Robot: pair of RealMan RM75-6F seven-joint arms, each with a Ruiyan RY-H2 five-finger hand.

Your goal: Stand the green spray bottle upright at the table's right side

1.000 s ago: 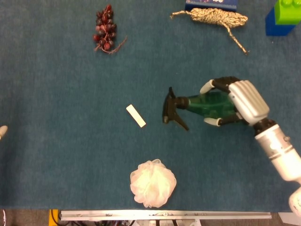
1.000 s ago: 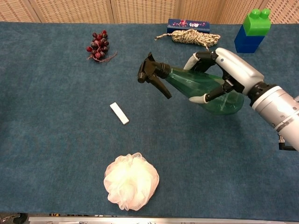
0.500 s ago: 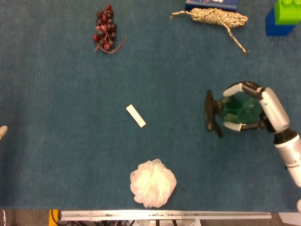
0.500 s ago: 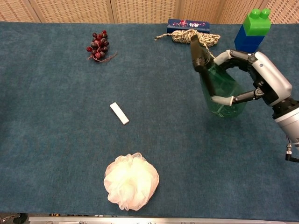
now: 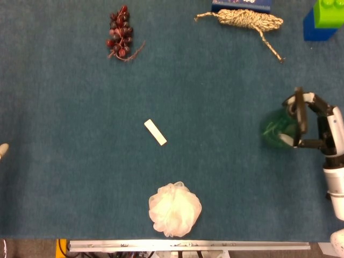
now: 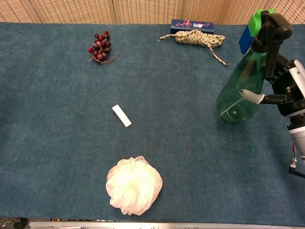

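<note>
- The green spray bottle (image 6: 239, 95) is seen at the right side of the tabletop (image 6: 57, 143), nearly upright but tilted, its black trigger head (image 6: 270, 26) leaning toward the right edge; whether its base rests fully on the cloth cannot be told.
- It is held around the body by the right hand (image 6: 286, 88), with the fingers (image 6: 251, 97) wrapped on the near side of the plastic.
- The bottle is judged light and fairly stiff, with smooth translucent plastic that could slip; any liquid inside cannot be made out.
- The broad lower body is judged the best place to hold it, since the narrow neck and trigger head would let it swing.
- With the weight sitting high at the head, tipping is a risk unless the base is set flat before release.
- Only a pale tip of the left hand (image 5: 3, 150) is seen at the left edge of the head view; the state of its fingers cannot be told.
- Counted elsewhere: one bunch of dark red grapes (image 6: 99, 47), one coil of rope (image 6: 196, 38), one dark blue box (image 6: 192, 24) behind the rope, one small white bar (image 6: 121, 115), one white mesh bath puff (image 6: 134, 185), and one blue and green toy brick stack (image 5: 323, 20).
</note>
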